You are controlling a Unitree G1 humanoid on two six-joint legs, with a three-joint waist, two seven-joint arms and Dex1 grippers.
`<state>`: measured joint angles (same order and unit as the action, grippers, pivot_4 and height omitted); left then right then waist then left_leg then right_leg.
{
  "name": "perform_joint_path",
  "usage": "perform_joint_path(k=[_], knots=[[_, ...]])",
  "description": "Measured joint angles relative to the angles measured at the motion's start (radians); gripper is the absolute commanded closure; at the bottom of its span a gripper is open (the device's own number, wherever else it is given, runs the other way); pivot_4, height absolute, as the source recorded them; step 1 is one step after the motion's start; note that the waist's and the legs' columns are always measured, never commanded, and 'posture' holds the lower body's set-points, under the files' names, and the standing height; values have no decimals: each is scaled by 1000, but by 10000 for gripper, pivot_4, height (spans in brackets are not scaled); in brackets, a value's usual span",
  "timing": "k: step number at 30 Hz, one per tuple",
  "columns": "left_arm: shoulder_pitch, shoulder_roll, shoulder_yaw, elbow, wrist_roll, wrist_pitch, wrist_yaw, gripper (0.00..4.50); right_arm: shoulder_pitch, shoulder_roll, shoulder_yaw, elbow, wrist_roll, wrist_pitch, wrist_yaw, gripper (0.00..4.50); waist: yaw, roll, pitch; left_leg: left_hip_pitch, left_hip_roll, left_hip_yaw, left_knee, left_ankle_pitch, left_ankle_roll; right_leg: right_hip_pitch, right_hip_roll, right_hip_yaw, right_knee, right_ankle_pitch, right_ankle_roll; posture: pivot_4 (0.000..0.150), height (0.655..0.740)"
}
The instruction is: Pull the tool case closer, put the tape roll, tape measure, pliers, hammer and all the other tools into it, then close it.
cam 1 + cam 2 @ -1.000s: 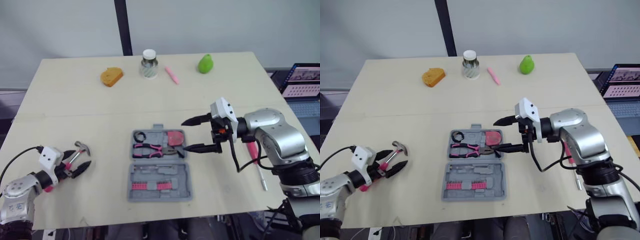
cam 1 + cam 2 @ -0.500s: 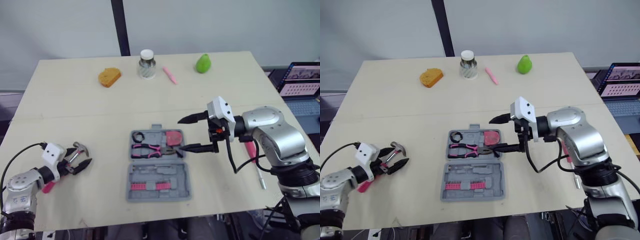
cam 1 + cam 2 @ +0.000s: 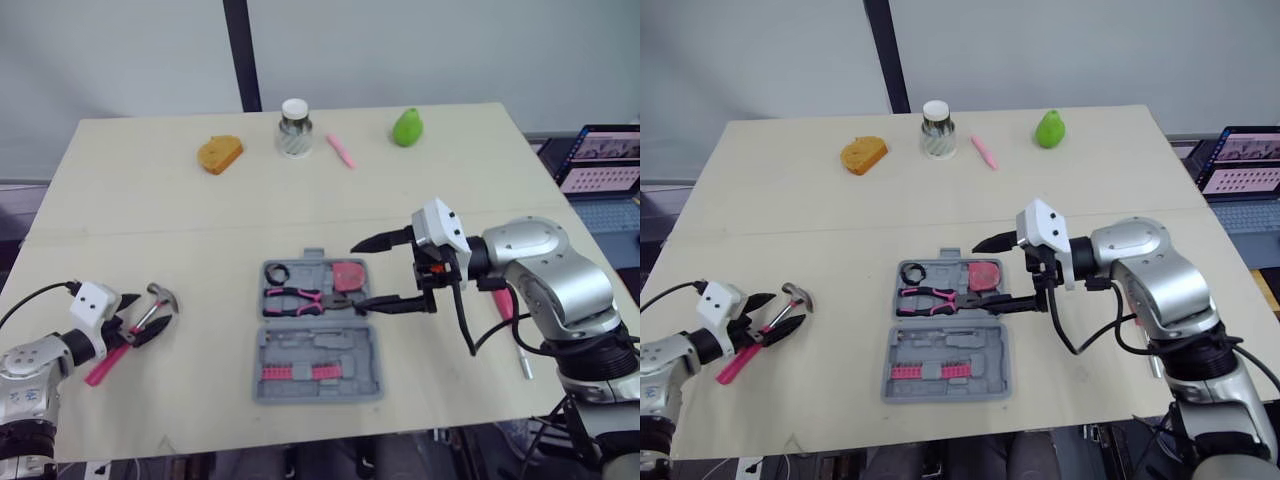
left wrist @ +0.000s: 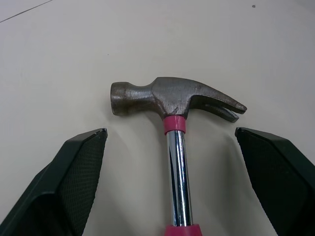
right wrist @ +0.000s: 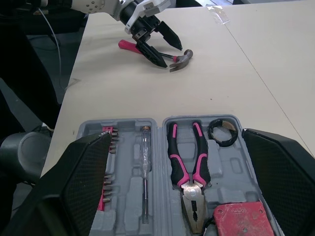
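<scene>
Hammer (image 4: 174, 101) inside wide-spread left claw (image 3: 143, 317), near table's (image 3: 150, 200) left edge

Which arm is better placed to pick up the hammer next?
Left. The left gripper, open, straddles the hammer just below its head; the right gripper hovers open at the tool case.

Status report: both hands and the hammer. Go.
Left hand open, straddling hammer on table, no grip. Right hand open over open case. Pliers in; screwdriver out beside right arm.
</scene>
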<state>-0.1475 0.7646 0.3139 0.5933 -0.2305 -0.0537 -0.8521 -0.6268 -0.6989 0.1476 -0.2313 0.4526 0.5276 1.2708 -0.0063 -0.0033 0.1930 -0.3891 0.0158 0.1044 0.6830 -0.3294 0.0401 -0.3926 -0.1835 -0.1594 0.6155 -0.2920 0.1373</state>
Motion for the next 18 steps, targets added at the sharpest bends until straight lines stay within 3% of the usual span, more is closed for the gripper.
perform_joint_path(k=[2, 18], knots=[[-1, 0, -4, 9, 2, 2, 4, 17012, 3, 0, 0, 0, 0, 0, -1, 0, 0, 0, 0, 0, 0, 0, 0, 0, 0, 0, 0, 0, 0, 0, 0, 1500, 7400], [-84, -3, -60, 74, 22, -14, 8, 17012, 9, 0, 0, 1, 0, -1, -20, 0, 4, 0, 0, 0, -1, 0, 0, 0, 0, 0, 0, 0, 1, 0, 0, 1500, 7400]])
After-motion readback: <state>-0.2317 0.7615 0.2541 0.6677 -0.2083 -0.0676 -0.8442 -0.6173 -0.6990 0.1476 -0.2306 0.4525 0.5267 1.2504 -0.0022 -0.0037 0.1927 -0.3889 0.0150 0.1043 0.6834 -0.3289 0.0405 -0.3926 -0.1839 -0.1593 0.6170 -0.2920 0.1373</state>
